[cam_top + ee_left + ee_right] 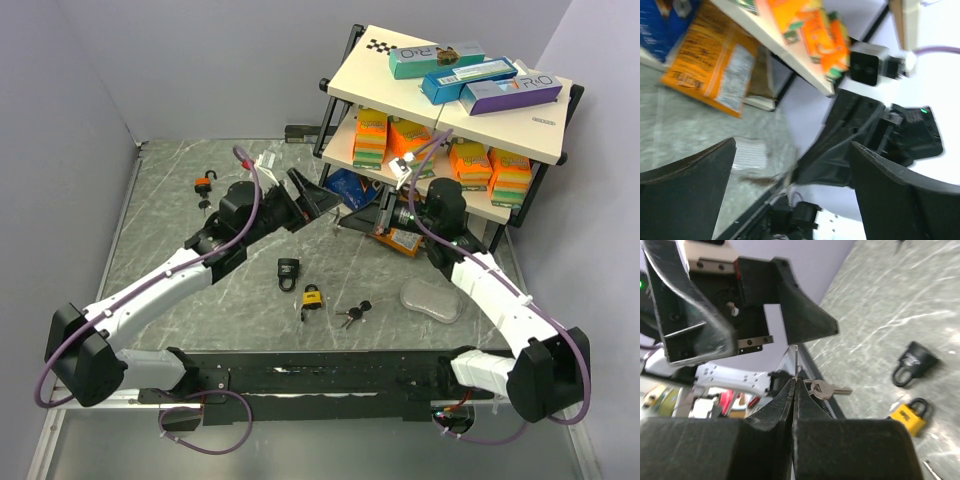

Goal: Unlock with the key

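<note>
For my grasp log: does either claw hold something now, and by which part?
The right claw, shut, pinches the keys at their ring end; the exact part is unclear. The left claw is open and empty.

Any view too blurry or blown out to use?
Top external: sharp, evenly lit. Left wrist: motion-smeared, orange snack packets streaky, background at right blown out white. Right wrist: closed right gripper and silver keys at its tips crisp, black padlock beyond slightly softer.

White arm shells, purple cables, black left pincer
</note>
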{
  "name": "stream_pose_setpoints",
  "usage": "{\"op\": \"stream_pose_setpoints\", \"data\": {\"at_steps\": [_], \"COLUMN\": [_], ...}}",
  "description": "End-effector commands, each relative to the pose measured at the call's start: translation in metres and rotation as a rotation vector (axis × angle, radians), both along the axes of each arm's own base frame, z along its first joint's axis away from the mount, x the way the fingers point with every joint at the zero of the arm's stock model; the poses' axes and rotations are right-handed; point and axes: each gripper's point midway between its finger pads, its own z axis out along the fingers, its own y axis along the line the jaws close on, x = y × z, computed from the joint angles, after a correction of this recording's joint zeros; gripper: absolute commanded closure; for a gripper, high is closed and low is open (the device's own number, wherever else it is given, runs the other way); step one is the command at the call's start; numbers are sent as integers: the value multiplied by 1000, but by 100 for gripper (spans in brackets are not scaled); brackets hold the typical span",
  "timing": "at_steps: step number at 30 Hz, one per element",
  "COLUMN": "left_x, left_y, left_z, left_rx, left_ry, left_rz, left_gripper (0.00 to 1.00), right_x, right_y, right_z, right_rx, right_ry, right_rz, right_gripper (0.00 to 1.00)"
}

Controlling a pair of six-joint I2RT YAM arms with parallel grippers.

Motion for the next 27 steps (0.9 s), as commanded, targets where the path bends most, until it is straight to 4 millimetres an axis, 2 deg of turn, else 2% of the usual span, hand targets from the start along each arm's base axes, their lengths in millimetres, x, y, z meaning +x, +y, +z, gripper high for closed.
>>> {"op": "stream_pose_setpoints", "data": {"at_steps": [1,3,4,6,7,8,9,10,11,12,13,20,21,27], "left_x": [6,13,10,10,4,0,-3,-4,-16,-19,-22,-45,-48,-64], "left_y": [32,48,58,68,73,75,74,70,69,64,61,34,33,28], "left_z": [10,-3,-22,-37,-66,-80,-86,-106,-121,-128,-145,-197,-208,-241], "left_rx": [95,181,268,361,461,517,552,616,679,698,738,802,823,874], "left_ry": [-2,26,88,140,225,263,288,333,376,399,442,577,603,683], "left_rz": [135,218,243,269,263,260,251,237,207,188,170,16,1,-80], "left_gripper": [1,1,1,3,3,4,5,5,5,5,5,5,5,6], "right_x": [10,15,16,20,20,20,21,22,20,20,21,9,9,8], "right_y": [-24,-36,-40,-51,-55,-58,-62,-65,-67,-69,-71,-72,-72,-68], "right_z": [11,6,6,4,3,5,0,2,3,3,3,1,-1,0], "right_rx": [-39,-68,-85,-118,-146,-158,-185,-204,-211,-220,-226,-209,-209,-182], "right_ry": [-79,-70,-91,-97,-112,-126,-116,-138,-149,-149,-158,-169,-165,-169], "right_rz": [-118,-177,-194,-253,-268,-284,-312,-322,-333,-343,-353,-353,-350,-327], "right_gripper": [100,100,100,100,100,100,100,100,100,100,100,100,100,100]}}
